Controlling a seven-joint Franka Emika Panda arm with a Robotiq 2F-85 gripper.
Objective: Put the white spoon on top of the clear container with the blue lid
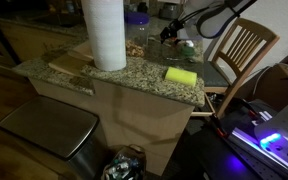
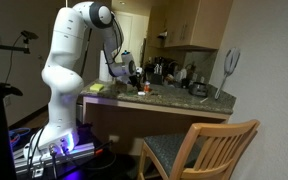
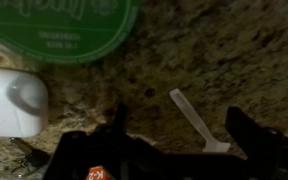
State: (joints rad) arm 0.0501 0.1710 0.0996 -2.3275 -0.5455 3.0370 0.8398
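**Wrist view: claw open over the spoon, pick not made yet**

Wrist view puts the spoon (image 3: 196, 120) flat on the granite tabletop (image 3: 234, 60). It lies diagonally, one end up-left and the other down-right. The lower end looks wider, but it's too blurry to be sure. The claw (image 3: 181, 116) is spread wide and empty, with fingers (image 3: 252, 130) on either side of the spoon. I can't judge its height above the stone from here.

A green lid (image 3: 69, 30) and a white object (image 3: 12, 100) sit off to the left, both clear of the spoon.

How I'd do the pick:
- Turn the wrist so the fingers close across the handle's narrow width, not along the diagonal.
- Centre on mid-handle.
- Go low, with the tips almost on the stone. The spoon is thin and flat, so a high close will likely miss or flick it.
- Close slowly and lift straight up.

In an exterior view the container (image 1: 136, 17) is small and dim, right beside the claw (image 1: 169, 33). For the drop, lay the spoon flat across the middle of the lid and let go low so it doesn't slide off.
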